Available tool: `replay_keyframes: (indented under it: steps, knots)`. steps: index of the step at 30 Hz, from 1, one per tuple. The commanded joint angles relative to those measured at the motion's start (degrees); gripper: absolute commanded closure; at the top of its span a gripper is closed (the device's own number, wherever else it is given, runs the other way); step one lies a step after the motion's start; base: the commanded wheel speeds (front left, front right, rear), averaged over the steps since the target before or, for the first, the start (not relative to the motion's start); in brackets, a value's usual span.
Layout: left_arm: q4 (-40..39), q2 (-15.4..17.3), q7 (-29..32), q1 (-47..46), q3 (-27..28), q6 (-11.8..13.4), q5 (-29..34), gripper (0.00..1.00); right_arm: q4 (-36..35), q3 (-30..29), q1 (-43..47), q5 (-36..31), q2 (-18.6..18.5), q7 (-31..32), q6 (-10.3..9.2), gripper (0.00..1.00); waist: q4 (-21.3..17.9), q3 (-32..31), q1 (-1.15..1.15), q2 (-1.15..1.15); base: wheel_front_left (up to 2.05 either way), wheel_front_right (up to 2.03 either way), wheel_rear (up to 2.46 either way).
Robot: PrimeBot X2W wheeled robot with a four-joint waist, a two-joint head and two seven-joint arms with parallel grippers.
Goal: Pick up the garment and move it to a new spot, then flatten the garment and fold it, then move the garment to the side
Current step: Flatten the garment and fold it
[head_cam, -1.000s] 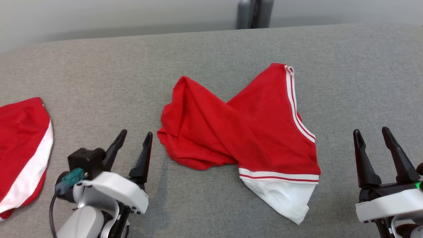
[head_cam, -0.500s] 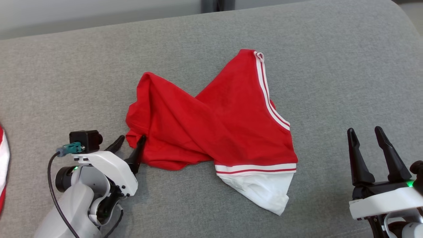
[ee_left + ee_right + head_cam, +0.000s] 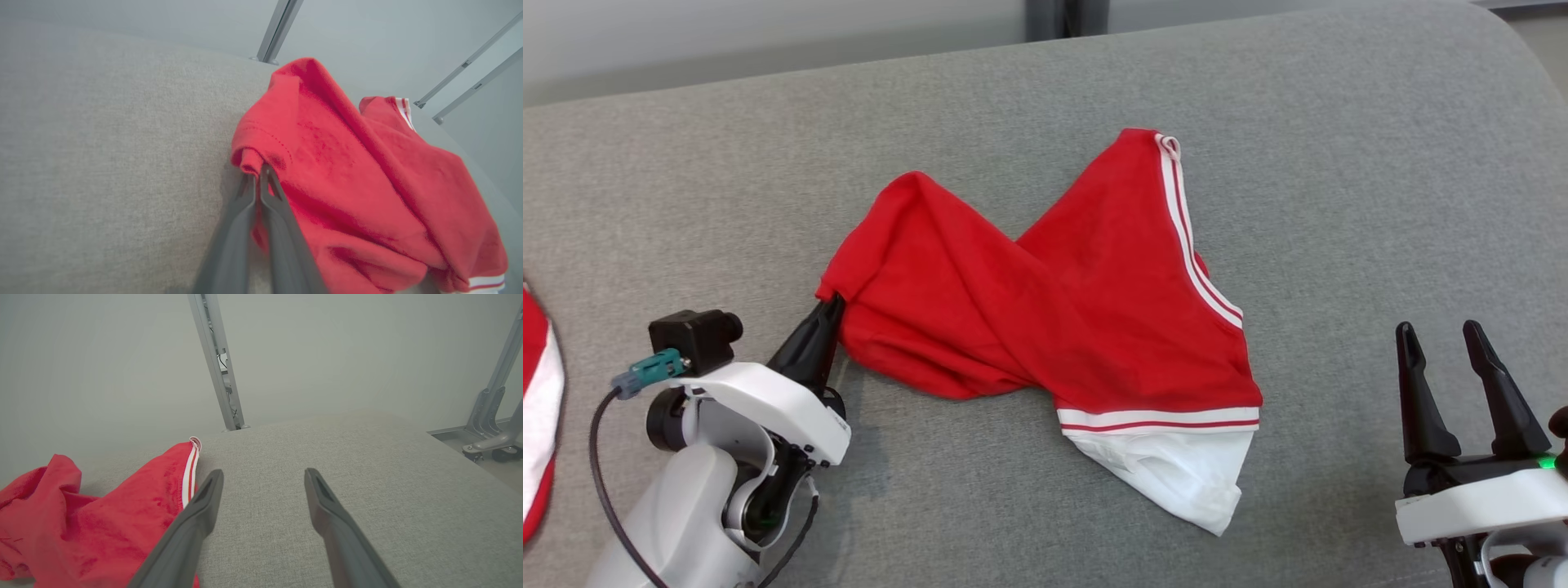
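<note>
While the garment (image 3: 1054,318) lies crumpled at the middle of the grey surface (image 3: 686,163), its long axis runs from left corner to white hem at near right | left gripper (image 3: 830,309) clamped on that left corner, cloth lying rightward of the jaws | right gripper (image 3: 1454,339) wide, empty, well apart at right | the lift seems to belong to the left arm.

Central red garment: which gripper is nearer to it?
Left: the left gripper is shut on the red garment, at its left corner; right gripper stands open, apart, to its right.
</note>
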Motion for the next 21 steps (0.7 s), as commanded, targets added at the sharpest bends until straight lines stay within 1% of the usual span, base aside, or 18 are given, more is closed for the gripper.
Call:
replay_keyframes:
  steps: [1, 3, 6, 11, 15, 17, 19, 21]
  knots:
    - [-2.1, 1.0, -0.6, 0.7, 0.6, 0.5, 0.3, 1.00, 0.1, -0.3, 0.4, 0.0, -0.2, -0.3, 0.00, 0.00, 0.9, -0.5, 0.00, 0.00, 0.00, 0.00, 0.00]
    - [-6.8, 2.2, -0.9, 1.8, 1.3, 1.5, 0.6, 1.00, 0.1, -0.5, 0.5, 0.0, -0.1, -0.2, 0.00, 0.00, 1.8, -1.0, 0.00, 0.00, 0.00, 0.00, 0.00]
    - [-15.1, 4.2, 0.2, 4.4, 2.1, 3.5, 0.5, 1.00, 0.0, -0.7, 0.9, -0.1, -0.1, 0.0, 0.00, 0.00, 3.2, -1.5, 0.00, 0.00, 0.00, 0.00, 0.00]
    - [-30.4, 9.0, 4.1, 9.5, 3.4, 8.6, 1.6, 1.00, 0.1, -1.0, 1.1, 0.0, 0.0, 0.3, 0.00, 0.00, 5.1, -1.9, 0.00, 0.00, 0.00, 0.00, 0.00]
    - [-40.9, 13.3, 9.6, 13.4, 3.6, 13.1, 3.0, 1.00, 0.1, -0.8, 1.1, 0.2, 0.1, 0.5, 0.00, 0.00, 5.9, -1.6, 0.00, 0.00, 0.00, 0.00, 0.00]
    - [-44.0, 14.4, 12.6, 14.8, 2.8, 14.8, 3.2, 1.00, 0.2, -0.6, 0.6, 0.2, 0.0, 0.6, 0.00, 0.00, 5.8, -1.1, 0.00, 0.00, 0.00, 0.00, 0.00]
    - [-44.3, 14.3, 14.5, 15.7, 1.7, 15.9, 2.9, 1.00, 0.5, -0.1, 0.0, 0.4, 0.1, 0.5, 0.00, 0.00, 5.3, -0.7, 0.00, 0.00, 0.00, 0.00, 0.00]
    - [-42.4, 12.4, 14.9, 15.7, 0.5, 15.7, 1.7, 1.00, 0.9, 0.2, -0.4, 0.5, 0.1, 0.4, 0.00, 0.00, 4.6, -0.1, 0.00, 0.00, 0.00, 0.00, 0.00]
